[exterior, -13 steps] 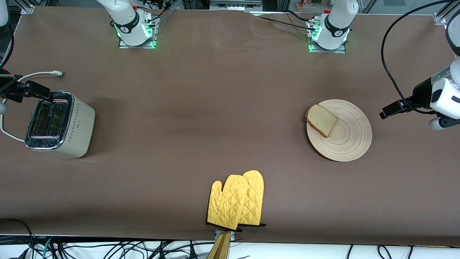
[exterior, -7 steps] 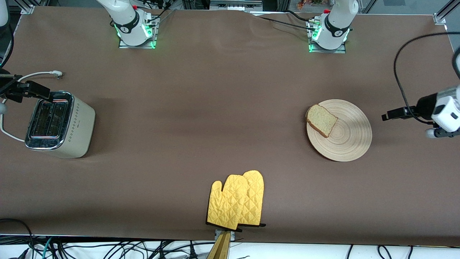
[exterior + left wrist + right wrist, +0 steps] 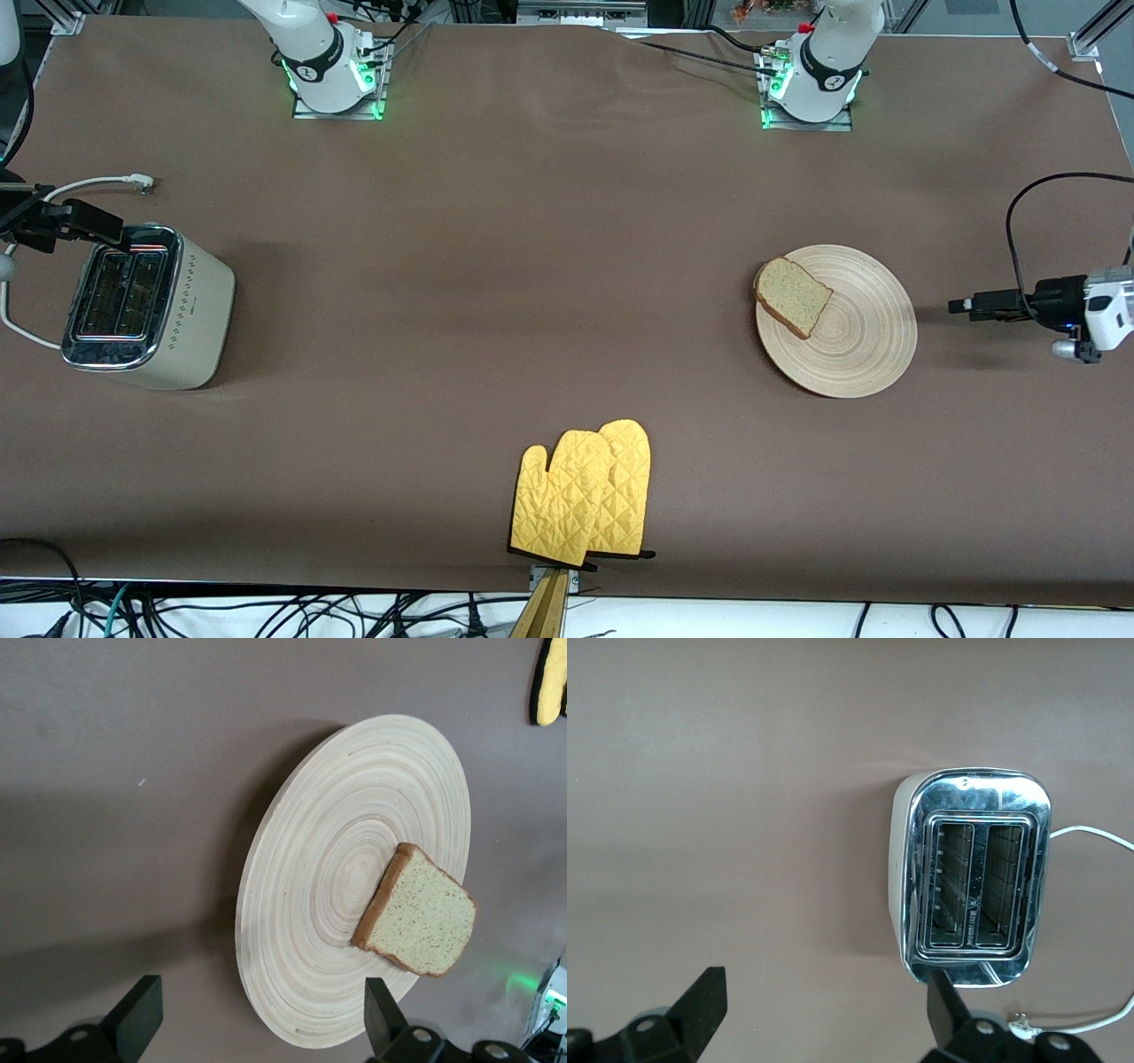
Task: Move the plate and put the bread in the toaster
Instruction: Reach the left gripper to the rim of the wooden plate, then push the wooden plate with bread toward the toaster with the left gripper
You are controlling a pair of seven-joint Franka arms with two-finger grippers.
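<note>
Table: brown-covered work surface, carrying every item listed below.

Plate: round, pale wood with ring grain, lying flat toward the left arm's end of the table. Not lifted or gripped by anything.

Toaster: cream body with chrome top, standing toward the right arm's end, well apart from the plate. In the right wrist view both slots show no bread in them. White cord trails from it toward the arm bases.

Oven mitts: yellow quilted pair, overlapping, at the table edge nearest the front camera, between the two ends. No part in the task as stated.

Bread: single crusted slice resting on the plate's rim on the side toward the toaster, slightly overhanging. Untouched.

Left gripper: low over the table just beside the plate's rim, on the side away from the toaster. Fingers spread wide apart in the left wrist view, empty, framing the plate edge.

Right gripper: hovering over the toaster, well above its chrome top. Fingers apart, holding nothing; this arm waits.

Step in hand, by judgement: the approach to the plate; nothing is moved yet. Next move likely calls for the left gripper to close the gap to the rim at table height and take the thin edge without tipping off the overhanging slice.
</note>
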